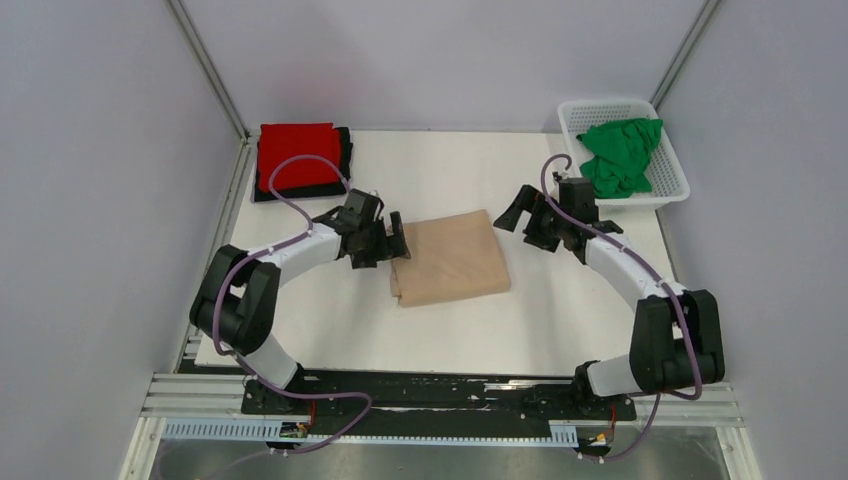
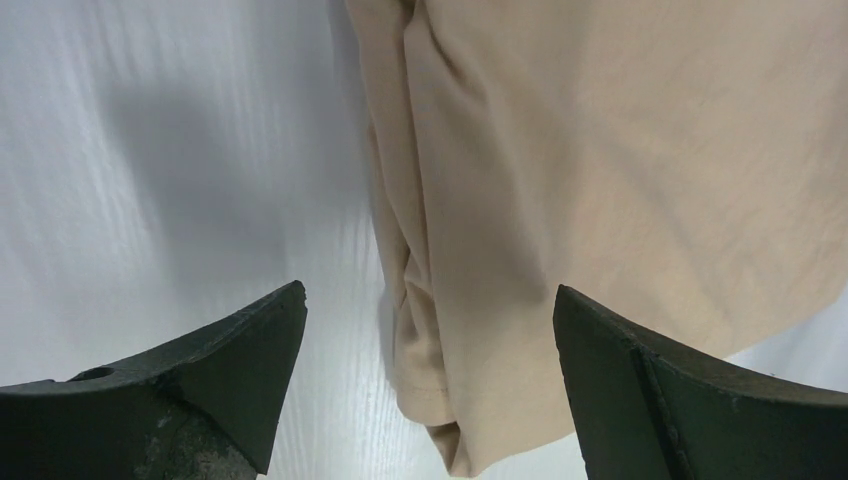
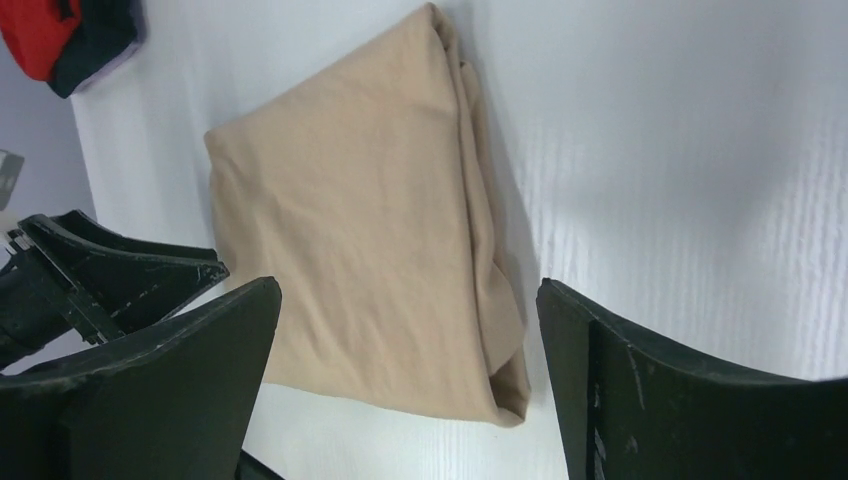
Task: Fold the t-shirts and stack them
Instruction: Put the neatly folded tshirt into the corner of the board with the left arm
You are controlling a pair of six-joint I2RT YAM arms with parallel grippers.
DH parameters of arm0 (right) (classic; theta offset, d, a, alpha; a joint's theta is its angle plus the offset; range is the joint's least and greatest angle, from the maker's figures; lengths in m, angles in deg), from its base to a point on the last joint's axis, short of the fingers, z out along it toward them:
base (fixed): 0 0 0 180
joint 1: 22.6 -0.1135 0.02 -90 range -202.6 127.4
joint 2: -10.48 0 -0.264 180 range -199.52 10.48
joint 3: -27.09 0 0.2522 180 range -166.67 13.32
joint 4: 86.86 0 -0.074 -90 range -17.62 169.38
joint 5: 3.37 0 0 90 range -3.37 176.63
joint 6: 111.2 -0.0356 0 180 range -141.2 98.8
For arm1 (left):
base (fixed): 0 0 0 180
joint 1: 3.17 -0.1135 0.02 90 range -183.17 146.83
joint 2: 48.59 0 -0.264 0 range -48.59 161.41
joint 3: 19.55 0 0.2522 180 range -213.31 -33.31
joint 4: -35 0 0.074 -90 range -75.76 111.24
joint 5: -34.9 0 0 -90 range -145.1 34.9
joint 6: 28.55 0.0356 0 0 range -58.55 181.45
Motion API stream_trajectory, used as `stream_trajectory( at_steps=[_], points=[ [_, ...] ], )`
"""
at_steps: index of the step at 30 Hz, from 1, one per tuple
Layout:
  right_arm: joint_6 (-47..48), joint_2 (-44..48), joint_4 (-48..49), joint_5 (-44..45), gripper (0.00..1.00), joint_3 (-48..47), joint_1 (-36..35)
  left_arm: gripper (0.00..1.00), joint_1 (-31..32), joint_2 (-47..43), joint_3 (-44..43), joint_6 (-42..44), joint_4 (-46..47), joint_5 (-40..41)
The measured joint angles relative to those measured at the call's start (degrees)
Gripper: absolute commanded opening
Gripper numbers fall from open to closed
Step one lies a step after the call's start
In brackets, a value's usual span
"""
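Left claw (image 1: 397, 245) and right claw (image 1: 520, 222) both gape wide, empty, flanking folded beige t-shirt (image 1: 450, 258) on surface (image 1: 440, 340); not yet on red-topped stack (image 1: 297, 155) far left; green t-shirt (image 1: 620, 155) unfolded in basket (image 1: 600, 105).

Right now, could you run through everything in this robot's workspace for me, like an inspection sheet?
Surface: white table, no stains seen.
Job's things: beige t-shirt folded at the centre; red t-shirt folded on a dark garment in the far left corner; green t-shirt crumpled in the white basket at far right.
Clutter: nothing seen.
Grippers: left gripper open over the beige t-shirt's left edge, holding nothing; right gripper open beside its far right corner, holding nothing.
Cables: purple cables run along both arms and loop near the wrists.
Surroundings: pale walls, metal posts, mounting rail at the near edge.
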Motion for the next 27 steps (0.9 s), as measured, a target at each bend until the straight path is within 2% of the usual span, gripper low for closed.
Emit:
stream_trajectory(
  at_steps=[6,8,13,17,19,20,21,22,24,27],
  points=[
    [1.36,6.80,-4.68,4.48,1.00,4.98,0.26,0.98,2.45,-1.40,7.48,-5.77,6.78,-3.48],
    [2.05,9.22,-6.23,5.35,1.00,6.38,0.26,0.94,3.28,-1.09,8.02,-7.15,8.44,-3.45],
    [3.45,14.05,-9.18,7.23,1.00,8.33,0.26,0.74,4.57,1.53,7.43,-9.49,11.89,-3.17],
    [4.39,16.37,-10.75,9.14,1.00,8.85,0.26,0.53,6.88,4.72,3.63,-9.55,10.10,0.66],
    [4.81,16.96,-11.06,10.03,1.00,8.96,0.28,0.40,8.74,6.56,1.09,-9.14,8.02,3.34],
    [4.92,17.11,-11.15,10.34,1.00,9.01,0.35,0.26,9.64,7.48,-0.24,-8.98,6.93,4.76],
    [5.09,17.20,-11.23,10.67,1.00,9.01,0.44,0.20,10.64,8.68,-1.86,-8.55,5.57,6.29],
    [5.29,17.27,-11.28,11.08,1.00,9.01,0.52,0.06,11.58,9.99,-3.61,-8.17,4.15,7.76],
    [5.57,17.33,-11.30,11.80,1.00,9.01,0.55,0.00,13.03,12.35,-7.28,-7.17,1.57,10.25],
    [5.99,17.64,-11.45,12.85,1.00,9.05,0.87,0.00,14.27,15.56,-12.85,-4.81,-2.25,14.19]
  ],
)
